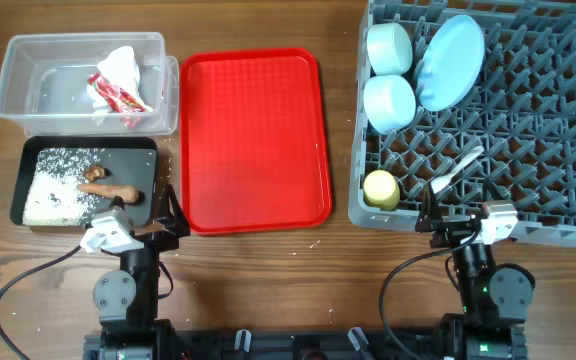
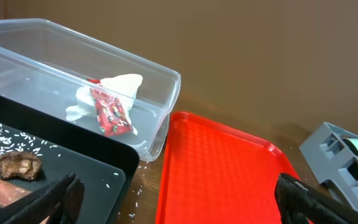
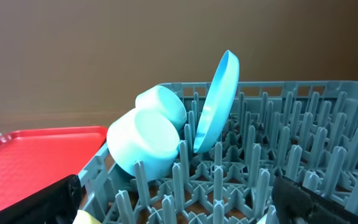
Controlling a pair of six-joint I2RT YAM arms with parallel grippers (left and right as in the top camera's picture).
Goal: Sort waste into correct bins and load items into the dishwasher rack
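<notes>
You had the left pincer (image 2: 176, 199) released, jaws spread wide and empty, well above the near end where the shallow black rectangular tray (image 1: 28, 150) sat just beside the flat red serving tray (image 1: 253, 140). Your right pincer (image 3: 179, 199) was likewise released and empty, at the near edge of the large square grey plastic grid rack (image 1: 528, 140). Waste: the red-and-white wrapper with crumpled white paper (image 1: 118, 85) lay in the clear rectangular plastic tub (image 1: 28, 95). The white rice grains (image 1: 53, 195), the brown sausage-like scrap (image 1: 113, 190) and a small brown bit (image 1: 93, 173) lay in the black tray. In the rack, the pale blue round plate (image 1: 450, 60) stood on edge among the pegs. The two pale blue-green bowls (image 1: 388, 47) were tipped just beside it on its left. The small yellow cup (image 1: 380, 189) sat at the near left corner, and the white plastic spoon (image 1: 458, 170) lay across the pegs. On the wooden table (image 1: 268, 290), the red tray sat between bins and rack.
</notes>
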